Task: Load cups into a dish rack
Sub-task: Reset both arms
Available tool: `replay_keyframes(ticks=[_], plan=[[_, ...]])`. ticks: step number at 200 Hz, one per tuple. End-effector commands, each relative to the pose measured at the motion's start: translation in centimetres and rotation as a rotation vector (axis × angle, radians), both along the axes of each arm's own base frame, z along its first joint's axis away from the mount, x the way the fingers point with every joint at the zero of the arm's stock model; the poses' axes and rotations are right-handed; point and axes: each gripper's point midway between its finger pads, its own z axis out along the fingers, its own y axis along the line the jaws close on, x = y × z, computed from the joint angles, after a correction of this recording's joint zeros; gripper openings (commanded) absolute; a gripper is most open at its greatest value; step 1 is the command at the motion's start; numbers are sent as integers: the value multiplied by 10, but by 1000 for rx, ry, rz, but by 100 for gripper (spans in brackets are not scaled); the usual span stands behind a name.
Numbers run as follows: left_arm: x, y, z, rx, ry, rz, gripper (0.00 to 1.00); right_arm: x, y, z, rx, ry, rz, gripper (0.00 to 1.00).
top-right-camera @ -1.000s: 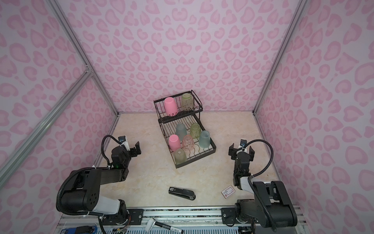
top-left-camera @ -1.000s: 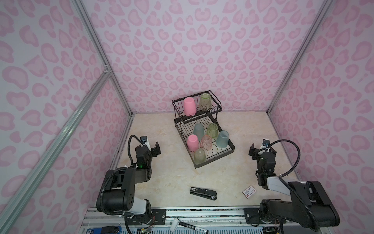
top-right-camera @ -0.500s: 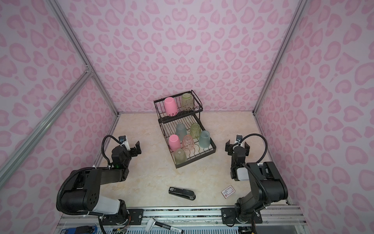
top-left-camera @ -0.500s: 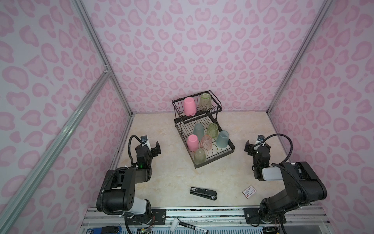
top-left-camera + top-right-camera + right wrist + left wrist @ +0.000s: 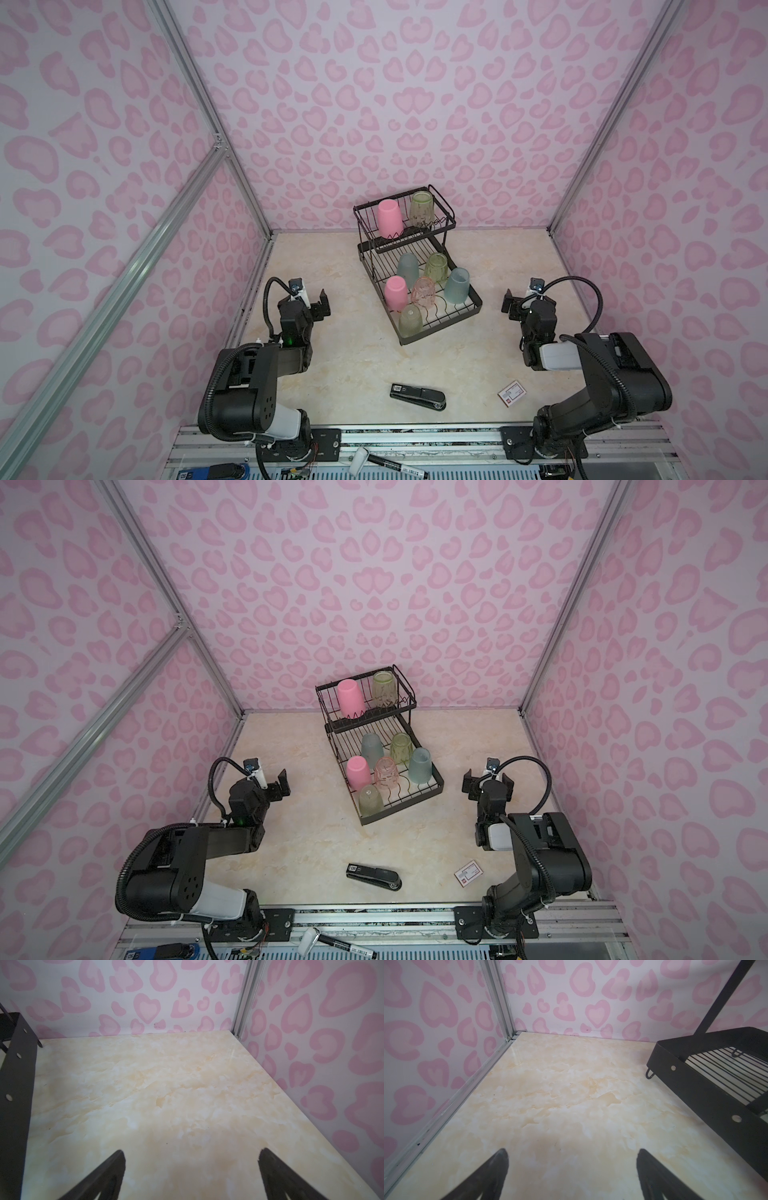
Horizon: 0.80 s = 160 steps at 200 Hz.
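Left gripper (image 5: 572, 1155) and right gripper (image 5: 191, 1154) both gape empty beside the dish rack (image 5: 440, 327); eight cups (image 5: 390, 218) look racked already. Judged done; park arms away without bumping the rack.

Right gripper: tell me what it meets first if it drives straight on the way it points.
Nothing close: the open right gripper faces bare tabletop, so probably the tabletop first, though depth is unclear. The dish rack sits off to one side.
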Motion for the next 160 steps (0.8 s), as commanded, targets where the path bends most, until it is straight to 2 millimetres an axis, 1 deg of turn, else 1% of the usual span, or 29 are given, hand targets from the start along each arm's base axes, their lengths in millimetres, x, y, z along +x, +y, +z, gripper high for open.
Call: replay_keyframes(ticks=[1,160], plan=[[2,2,9,4,-40,10,98,1,1,5,1,-26,0,99],[2,2,9,7,-39,10,98,3,1,3,0,-19,0,100]])
